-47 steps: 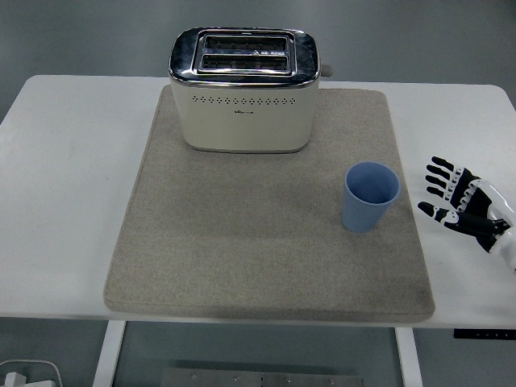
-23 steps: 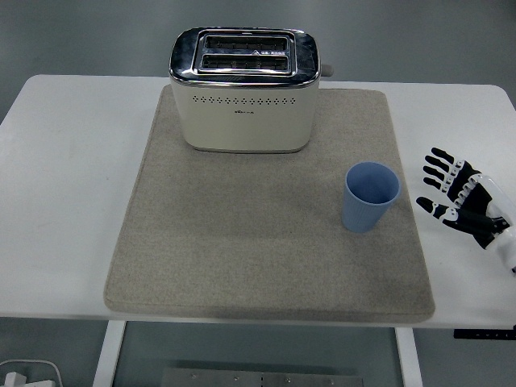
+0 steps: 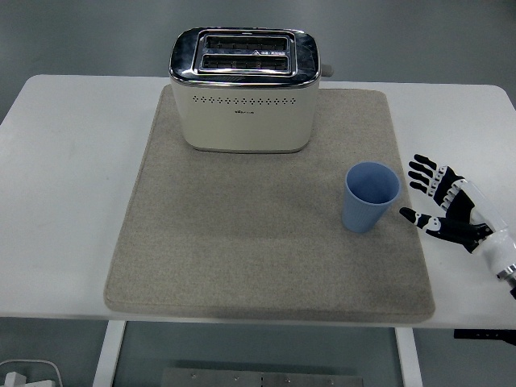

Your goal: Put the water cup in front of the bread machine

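A blue water cup [image 3: 370, 197] stands upright and empty on the right part of the grey mat [image 3: 242, 258]. A cream toaster with a chrome top [image 3: 243, 90] stands at the mat's far middle. My right hand [image 3: 439, 203] is open with fingers spread, just right of the cup at the mat's right edge, a small gap apart from it and not touching. The left arm is out of view.
The white table [image 3: 64, 161] extends past the mat on both sides. The mat's area in front of the toaster is bare. The table's near edge lies just below the mat.
My right hand has moved left toward the cup, from just right of the mat to the mat's edge. The cup and toaster have not moved.
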Robot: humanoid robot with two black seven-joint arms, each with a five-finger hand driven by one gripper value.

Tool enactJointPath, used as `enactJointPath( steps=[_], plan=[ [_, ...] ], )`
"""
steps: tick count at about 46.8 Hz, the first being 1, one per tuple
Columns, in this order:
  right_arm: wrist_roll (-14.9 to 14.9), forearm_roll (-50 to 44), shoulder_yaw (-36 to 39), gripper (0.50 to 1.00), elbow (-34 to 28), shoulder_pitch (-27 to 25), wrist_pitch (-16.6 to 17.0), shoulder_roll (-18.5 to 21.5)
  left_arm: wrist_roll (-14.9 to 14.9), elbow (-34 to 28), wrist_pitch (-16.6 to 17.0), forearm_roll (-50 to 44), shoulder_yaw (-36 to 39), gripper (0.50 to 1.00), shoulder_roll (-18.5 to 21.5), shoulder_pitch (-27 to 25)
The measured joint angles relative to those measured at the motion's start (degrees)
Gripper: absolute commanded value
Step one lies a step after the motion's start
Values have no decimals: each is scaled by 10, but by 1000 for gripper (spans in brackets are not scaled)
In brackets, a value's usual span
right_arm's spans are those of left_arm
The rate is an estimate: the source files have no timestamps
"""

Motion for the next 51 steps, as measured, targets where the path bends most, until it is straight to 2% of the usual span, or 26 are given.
enactJointPath(
  steps=[24, 51],
  plan=[
    [-1, -54, -3, 913, 0, 3, 0, 30, 0, 0, 0, 0, 0, 999, 0, 0],
    [-14, -81, -26, 913, -22, 41, 1, 53, 0, 0, 0, 0, 0, 999, 0, 0]
  ],
)
